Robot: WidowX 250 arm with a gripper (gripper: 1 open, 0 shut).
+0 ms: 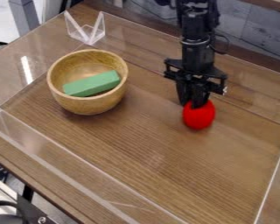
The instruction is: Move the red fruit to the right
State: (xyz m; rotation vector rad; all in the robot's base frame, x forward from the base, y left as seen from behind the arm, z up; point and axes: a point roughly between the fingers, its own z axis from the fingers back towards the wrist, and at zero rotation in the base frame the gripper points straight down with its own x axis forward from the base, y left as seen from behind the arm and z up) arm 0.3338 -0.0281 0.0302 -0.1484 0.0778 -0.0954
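camera view: the gripper (199, 99) points straight down with its fingers narrowly parted around the top of the red fruit (199, 115); whether they pinch it i cannot tell; the fruit rests on the wooden table (143, 166), right of the wooden bowl (88, 81) holding a green block (91, 85)

The black robot arm (196, 26) runs off the top edge, so its upper part cannot be seen. The black gripper (198, 97) sits right over the small red fruit (199, 116) and hides its top. Whether the fingers touch the fruit is too small to tell. The round wooden bowl (60, 98) hides the bottom of the green block (92, 84). The brown wooden table (143, 166) is cut off at the edges.
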